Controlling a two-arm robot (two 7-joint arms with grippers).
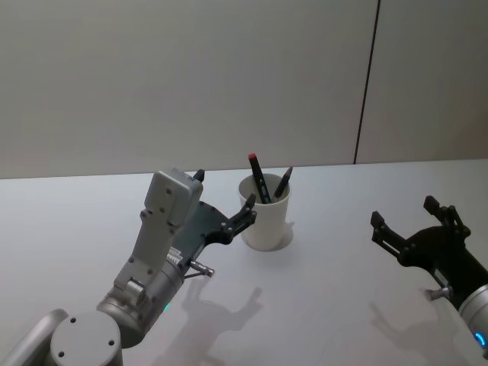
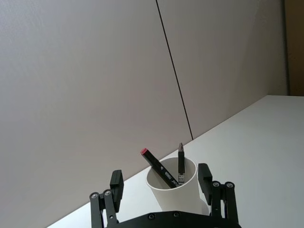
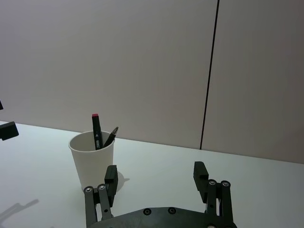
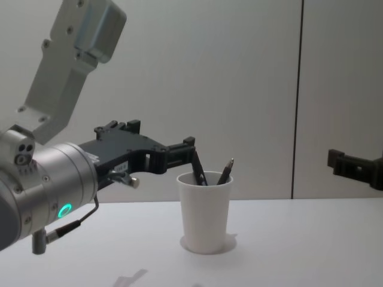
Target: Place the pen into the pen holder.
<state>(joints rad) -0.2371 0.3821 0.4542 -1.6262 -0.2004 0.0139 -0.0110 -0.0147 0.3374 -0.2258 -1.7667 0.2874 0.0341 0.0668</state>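
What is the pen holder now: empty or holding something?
Holding: a red-capped marker and a darker pen stand inside the pen holder.

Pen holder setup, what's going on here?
The white pen holder stands upright on the table with two pens already leaning in it: a red-capped pen and a dark pen. The left pincer is open and empty, close to the holder's rim on its left side. The right pincer is also open and empty, well off to the right.
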